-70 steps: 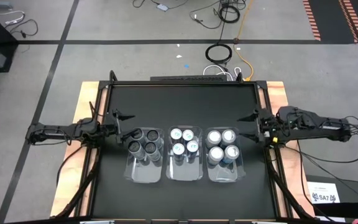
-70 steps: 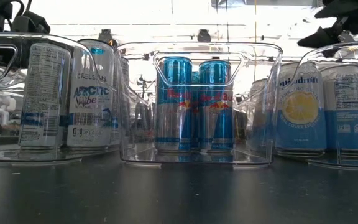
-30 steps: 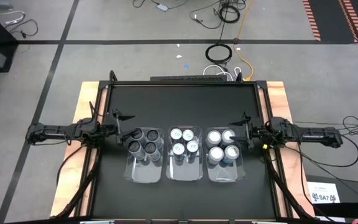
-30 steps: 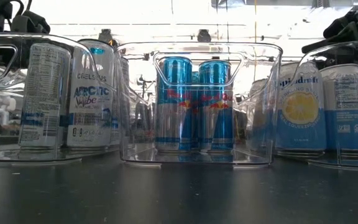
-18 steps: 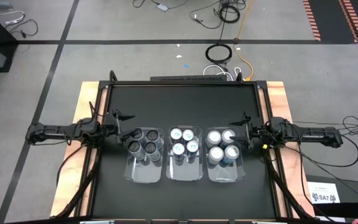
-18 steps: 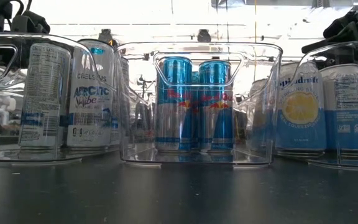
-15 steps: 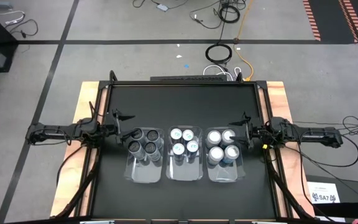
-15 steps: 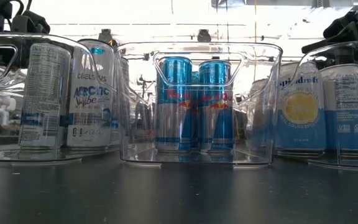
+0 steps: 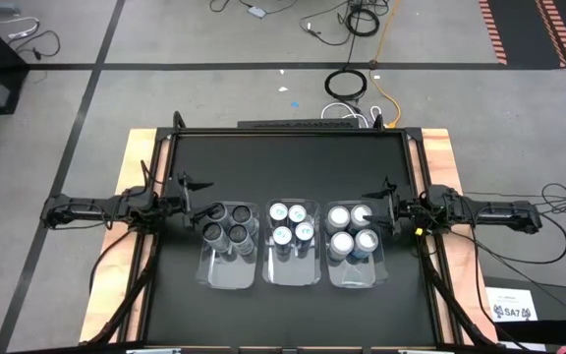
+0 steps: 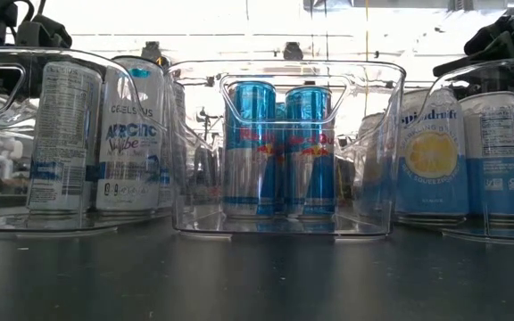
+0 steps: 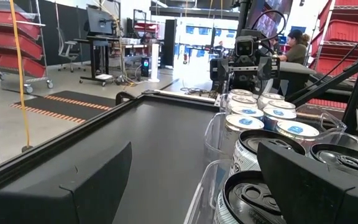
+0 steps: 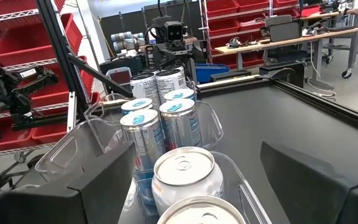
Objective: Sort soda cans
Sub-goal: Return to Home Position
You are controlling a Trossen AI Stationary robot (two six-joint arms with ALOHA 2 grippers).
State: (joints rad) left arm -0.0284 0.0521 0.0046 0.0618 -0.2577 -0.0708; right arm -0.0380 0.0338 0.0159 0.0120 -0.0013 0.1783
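Black tabletop (image 9: 283, 157) carries three clear bins in a row toward its front edge. Every soda can in view stands upright inside one of them: four dark-topped Celsius cans (image 10: 132, 134) in the left bin (image 9: 229, 277), four blue Red Bull cans (image 10: 279, 152) in the middle bin (image 9: 293, 275), and four Spindrift cans (image 10: 431, 156) in the right bin (image 9: 354, 279). Sorting looks finished (no can stands loose), so the step in hand appears to be retiring to rest. The left gripper (image 9: 200, 197) hovers just beside the left bin and the right gripper (image 9: 373, 204) just beside the right bin. Both are spread wide and hold nothing. Each should draw outward without clipping a bin rim.
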